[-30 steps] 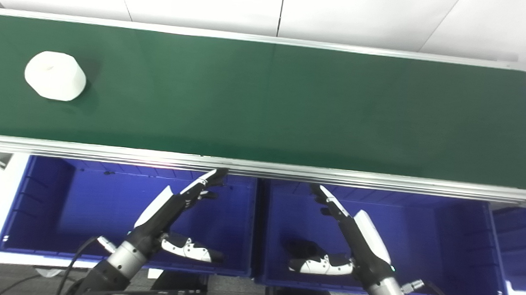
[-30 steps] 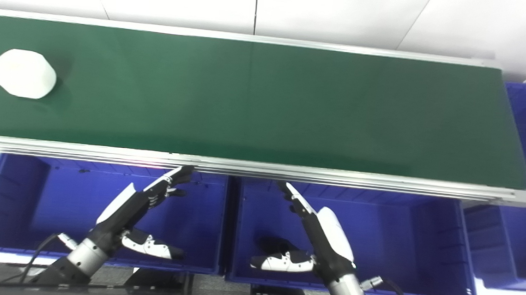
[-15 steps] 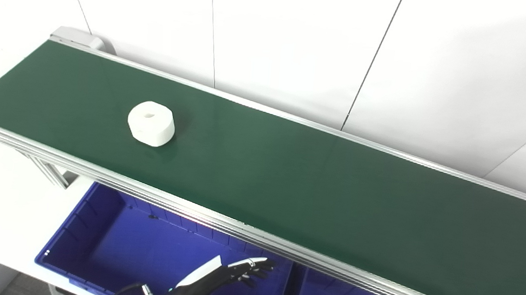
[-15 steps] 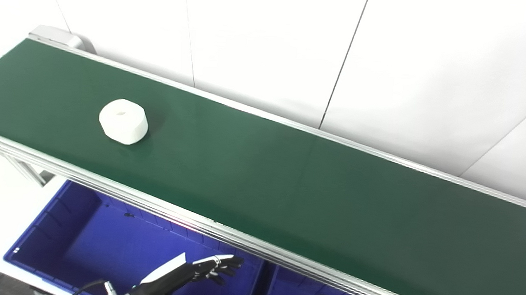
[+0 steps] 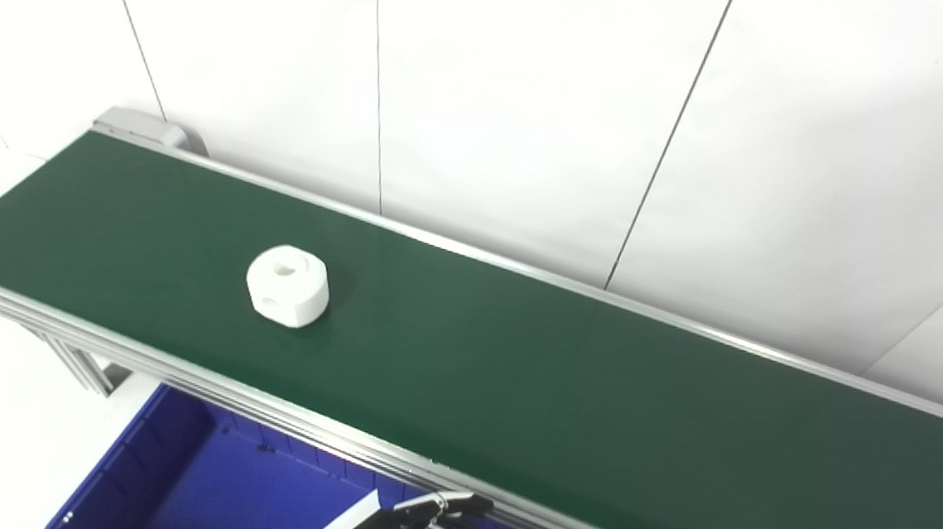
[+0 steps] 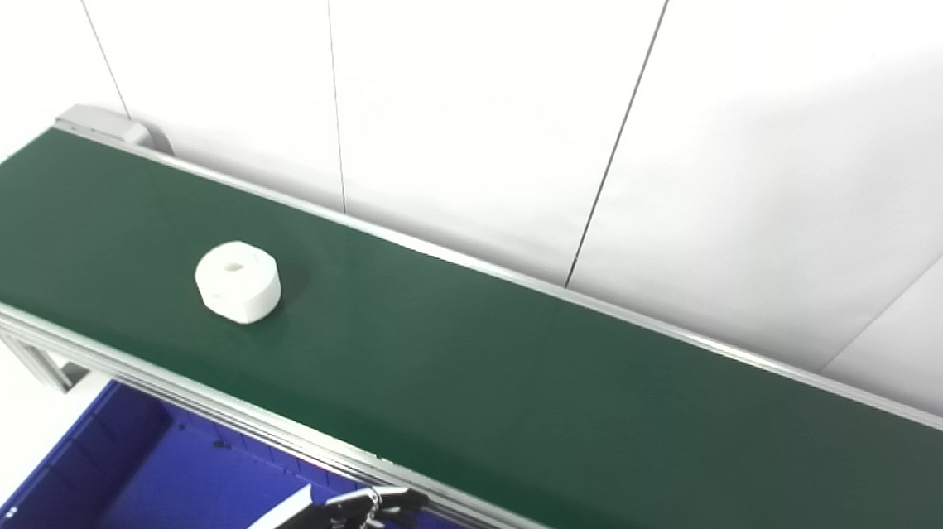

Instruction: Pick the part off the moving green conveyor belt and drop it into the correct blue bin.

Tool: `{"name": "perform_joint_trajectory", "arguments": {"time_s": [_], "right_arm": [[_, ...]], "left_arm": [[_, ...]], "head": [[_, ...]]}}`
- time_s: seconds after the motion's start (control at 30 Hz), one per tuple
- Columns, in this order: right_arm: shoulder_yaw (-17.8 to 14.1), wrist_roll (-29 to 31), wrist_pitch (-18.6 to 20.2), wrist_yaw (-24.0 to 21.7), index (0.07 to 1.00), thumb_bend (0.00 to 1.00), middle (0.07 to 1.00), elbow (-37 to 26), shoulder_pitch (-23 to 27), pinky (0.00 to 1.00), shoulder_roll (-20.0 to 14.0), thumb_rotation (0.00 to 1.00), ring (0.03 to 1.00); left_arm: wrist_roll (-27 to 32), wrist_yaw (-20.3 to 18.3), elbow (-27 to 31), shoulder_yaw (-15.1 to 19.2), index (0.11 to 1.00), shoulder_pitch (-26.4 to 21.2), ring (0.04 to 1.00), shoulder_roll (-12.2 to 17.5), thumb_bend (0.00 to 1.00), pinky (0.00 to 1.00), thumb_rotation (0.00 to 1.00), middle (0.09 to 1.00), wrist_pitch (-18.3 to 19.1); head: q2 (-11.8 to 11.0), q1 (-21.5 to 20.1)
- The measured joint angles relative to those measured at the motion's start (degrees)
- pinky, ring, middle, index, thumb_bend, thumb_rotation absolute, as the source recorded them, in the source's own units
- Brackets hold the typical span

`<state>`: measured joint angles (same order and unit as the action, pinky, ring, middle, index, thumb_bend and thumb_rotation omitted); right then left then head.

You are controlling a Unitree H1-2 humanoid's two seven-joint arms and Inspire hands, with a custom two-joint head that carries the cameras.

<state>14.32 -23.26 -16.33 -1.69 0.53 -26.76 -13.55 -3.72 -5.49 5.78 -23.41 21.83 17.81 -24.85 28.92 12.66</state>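
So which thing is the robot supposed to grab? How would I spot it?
Find the long green conveyor belt running below the white wall. On its left part sits a chunky white part with a hole in its top. It is the only thing on the belt.

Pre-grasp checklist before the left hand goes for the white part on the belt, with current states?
1. White part sitting on green belt, nothing on it: ok.
2. Belt around the part free of other objects: ok.
3. Left hand empty, fingers apart: ok.
4. Left hand over blue bin, below the belt's near rail, well short of the part: not ok.
5. Right hand in view: not ok.
6. Correct bin for the part: cannot tell.
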Motion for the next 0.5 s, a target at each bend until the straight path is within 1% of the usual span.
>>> {"name": "perform_joint_trajectory", "arguments": {"time_s": [0.07, 0.17, 0.27, 0.4, 0.5], "right_arm": [[0.2, -0.2, 0.0, 0.0, 0.921, 0.94, 0.894, 0.3, 0.4, 0.77, 0.2, 0.25, 0.867], [0.2, -0.2, 0.0, 0.1, 0.917, 0.95, 0.893, 1.1, 1.0, 0.75, 0.6, 0.23, 0.863], [0.2, -0.3, 0.0, 0.1, 0.917, 0.95, 0.896, 1.2, 1.0, 0.75, 0.7, 0.22, 0.864], [0.2, -0.3, 0.0, 0.1, 0.914, 0.95, 0.893, 1.7, 1.3, 0.73, 0.8, 0.25, 0.853], [0.2, -0.5, 0.0, 0.3, 0.916, 0.94, 0.897, 2.2, 1.9, 0.73, 0.8, 0.26, 0.855]], "left_arm": [[0.6, -0.6, 4.0, 1.6, 0.832, -0.4, 0.807, 0.2, 0.94, 0.70, 0.19, 0.855, -0.1], [1.1, -1.1, 6.8, 4.3, 0.838, -2.2, 0.820, 0.7, 0.94, 0.71, 0.19, 0.860, -0.2], [1.0, -2.2, 7.6, 6.5, 0.852, -4.6, 0.834, 1.5, 0.92, 0.73, 0.21, 0.872, -0.2], [0.5, -4.2, 7.7, 8.5, 0.874, -8.1, 0.853, 2.8, 0.92, 0.77, 0.24, 0.895, -0.2], [-0.1, -5.0, 7.5, 10.1, 0.876, -11.0, 0.865, 3.3, 0.91, 0.77, 0.19, 0.908, -0.2]], "head": [[-0.2, -0.1], [-0.4, -0.4], [-0.4, -0.5], [-0.1, -0.5], [0.2, -0.3]]}}
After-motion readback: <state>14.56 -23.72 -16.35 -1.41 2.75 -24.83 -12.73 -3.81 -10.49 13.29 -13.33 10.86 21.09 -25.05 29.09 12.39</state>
